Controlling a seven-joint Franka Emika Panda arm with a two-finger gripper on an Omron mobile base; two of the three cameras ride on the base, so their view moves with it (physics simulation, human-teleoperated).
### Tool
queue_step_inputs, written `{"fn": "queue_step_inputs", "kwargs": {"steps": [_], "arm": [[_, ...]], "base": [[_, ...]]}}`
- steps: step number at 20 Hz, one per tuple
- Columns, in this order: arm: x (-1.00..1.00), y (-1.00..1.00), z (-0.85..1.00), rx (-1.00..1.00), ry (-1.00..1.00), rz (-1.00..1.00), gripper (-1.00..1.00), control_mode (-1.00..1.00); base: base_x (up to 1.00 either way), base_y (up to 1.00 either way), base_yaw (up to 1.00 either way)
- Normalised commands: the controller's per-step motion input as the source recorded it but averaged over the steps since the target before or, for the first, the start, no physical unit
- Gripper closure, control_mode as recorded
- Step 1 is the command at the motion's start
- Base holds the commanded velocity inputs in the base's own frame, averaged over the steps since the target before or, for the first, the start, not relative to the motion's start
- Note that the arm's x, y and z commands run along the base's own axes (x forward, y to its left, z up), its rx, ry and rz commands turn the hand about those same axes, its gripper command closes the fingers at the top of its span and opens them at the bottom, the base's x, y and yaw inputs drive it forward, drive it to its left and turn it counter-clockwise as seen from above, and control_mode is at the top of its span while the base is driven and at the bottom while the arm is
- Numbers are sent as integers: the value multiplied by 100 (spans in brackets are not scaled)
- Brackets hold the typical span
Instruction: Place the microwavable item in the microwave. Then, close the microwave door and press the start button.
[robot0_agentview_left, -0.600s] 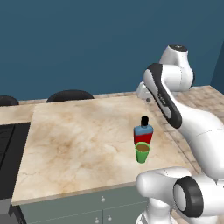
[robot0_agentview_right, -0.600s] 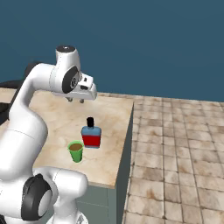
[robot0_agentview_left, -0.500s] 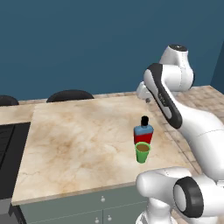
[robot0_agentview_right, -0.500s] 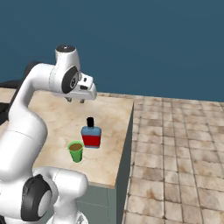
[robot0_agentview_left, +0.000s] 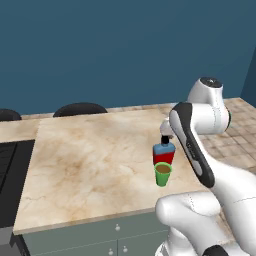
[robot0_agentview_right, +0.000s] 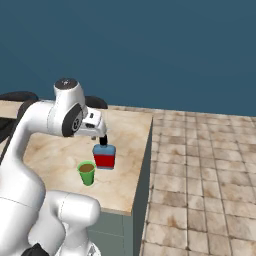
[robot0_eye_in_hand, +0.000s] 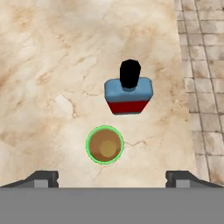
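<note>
The small green cup (robot0_agentview_left: 162, 174) (robot0_agentview_right: 87, 172) with brown contents stands on the marble counter (robot0_agentview_left: 85, 160) near its right front corner. Just behind it is the blue-and-red bottle (robot0_agentview_left: 164, 152) (robot0_agentview_right: 104, 155) with a black cap. My gripper (robot0_agentview_right: 101, 136) hangs above the bottle and cup, pointing down. In the hand view the cup (robot0_eye_in_hand: 104, 145) lies below the open gripper (robot0_eye_in_hand: 112, 178), between its widely spread fingertips (robot0_eye_in_hand: 41, 177), and the bottle (robot0_eye_in_hand: 128, 93) sits beyond it. Nothing is held. The microwave and its door are out of view.
A black stovetop (robot0_agentview_left: 10, 180) borders the counter's left end. Dark stool tops (robot0_agentview_left: 80, 108) show behind the far edge. The counter's right edge (robot0_agentview_right: 146, 150) drops to a tiled floor (robot0_agentview_right: 200, 175).
The arm has lowered, bringing the hand down closer above the bottle and cup. Cup and bottle have not moved.
</note>
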Motion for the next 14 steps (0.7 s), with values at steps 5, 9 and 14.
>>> {"fn": "queue_step_inputs", "kwargs": {"steps": [5,9,14], "arm": [[-15,1,-93,2,-3,-18,-100,-100],[-12,0,-50,10,-1,-15,-100,-100],[-1,-5,-7,9,0,-14,-100,-100]], "base": [[0,0,0],[0,0,0],[0,0,0]]}}
